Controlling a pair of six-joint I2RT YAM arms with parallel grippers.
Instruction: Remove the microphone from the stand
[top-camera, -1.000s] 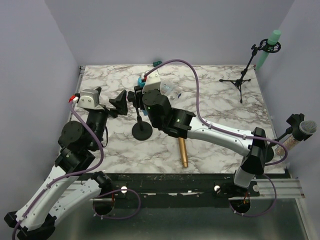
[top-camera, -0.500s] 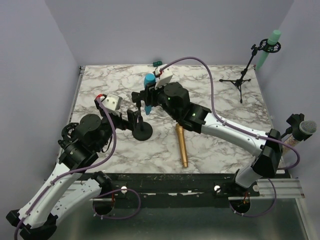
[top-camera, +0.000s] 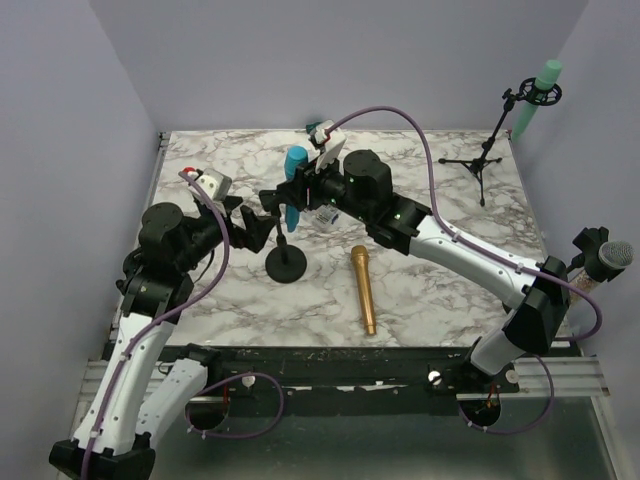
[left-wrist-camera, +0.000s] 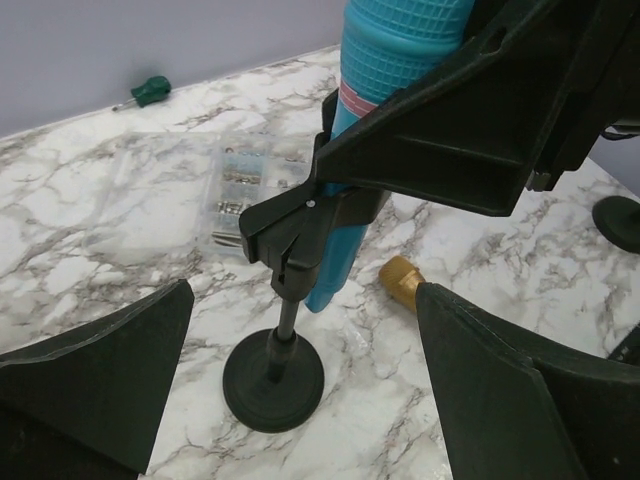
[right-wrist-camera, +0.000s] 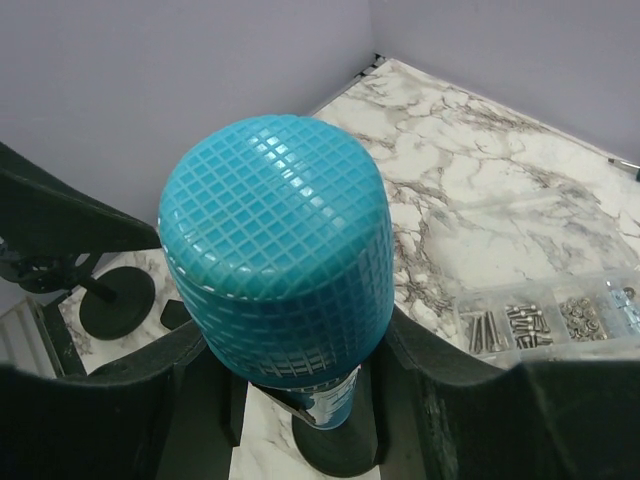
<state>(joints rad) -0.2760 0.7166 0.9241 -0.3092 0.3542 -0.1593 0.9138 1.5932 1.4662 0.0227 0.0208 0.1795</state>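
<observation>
Blue microphone (top-camera: 295, 180): centre of the overhead view, upright with a slight tilt. It has a round grid-mesh head and a smooth plastic shaft with a reddish band. The lower shaft sits at the stand's clip.
Stand (top-camera: 286, 264): matte black, with a flat round base, thin pole and clip on top. The base lies flat on the surface.
Right gripper (top-camera: 298, 195): jaws clamped on the microphone shaft, under the head and above the clip.
Left gripper (top-camera: 258, 228): jaws wide apart, one on each side of the pole, touching nothing.
Surface (top-camera: 250, 300): glossy white marble pattern with grey veins.
Gold microphone (top-camera: 362, 290): slim and metallic, lying flat to the right of the base, apart from it.
Parts box (left-wrist-camera: 245, 190): clear plastic with compartments of small hardware, behind the stand.
Open room: bare marble at lower left. A tripod stand (top-camera: 487, 150) sits in the upper right corner.
</observation>
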